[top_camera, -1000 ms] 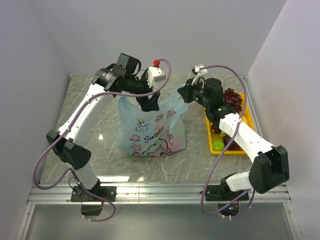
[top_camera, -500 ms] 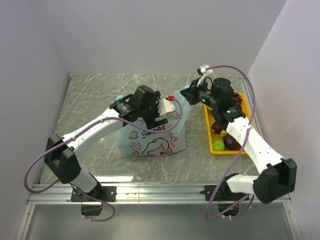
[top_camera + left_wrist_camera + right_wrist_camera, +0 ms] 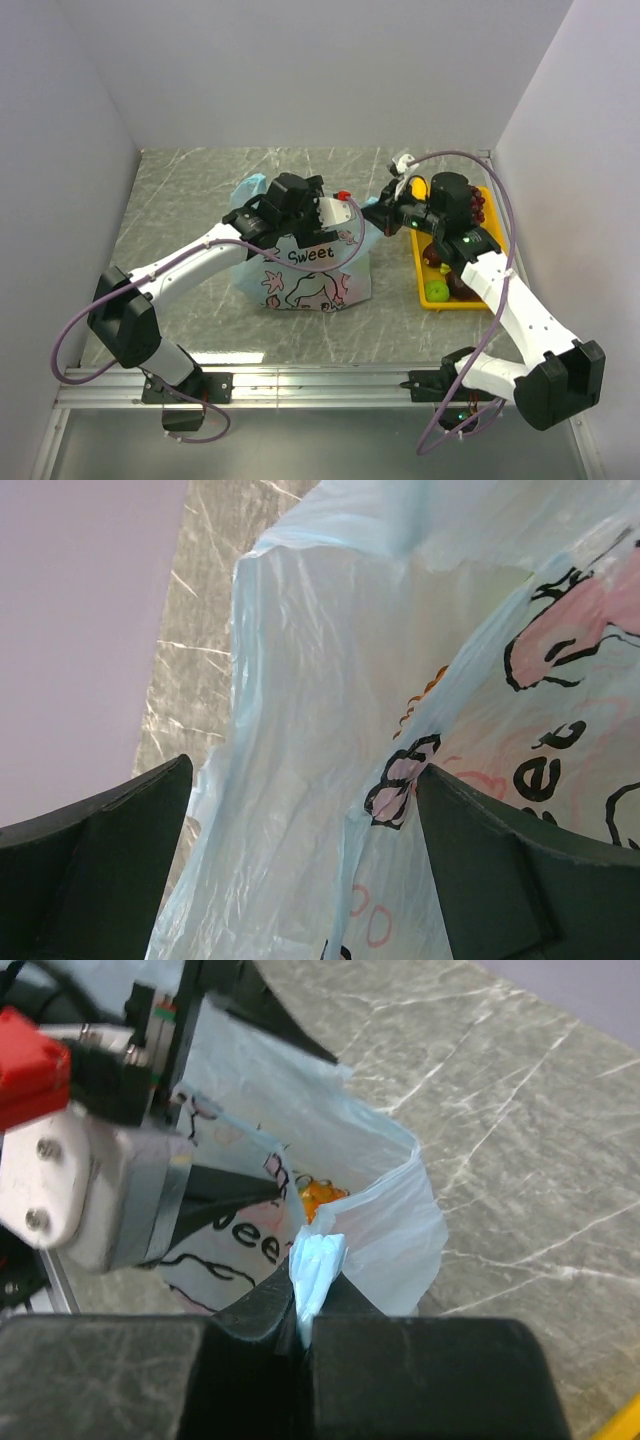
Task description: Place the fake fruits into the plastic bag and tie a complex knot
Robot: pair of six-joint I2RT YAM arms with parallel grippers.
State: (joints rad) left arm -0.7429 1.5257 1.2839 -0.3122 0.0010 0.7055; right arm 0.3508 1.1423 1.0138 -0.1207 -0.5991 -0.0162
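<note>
Two grippers are seen at the bag [image 3: 305,275], which stands near the middle of the table [image 3: 180,190] with its printed side turned toward the near edge. In the top view the left gripper [image 3: 305,770] is poised over the bag's top, and its fingers are visible there. In the left wrist view they are shown spread wide, with a wall of light-blue plastic rising between them. The right gripper [image 3: 303,1325] is shown by its own camera pressed together on a bunched strip of the bag's rim, on the side toward the right edge. An orange fruit [image 3: 318,1192] is glimpsed inside the open mouth in both wrist views. A yellow tray [image 3: 450,304] with grapes [image 3: 475,205] and a green fruit [image 3: 437,291] lies along the right edge and is seen from above and, in part, in the right wrist view.
</note>
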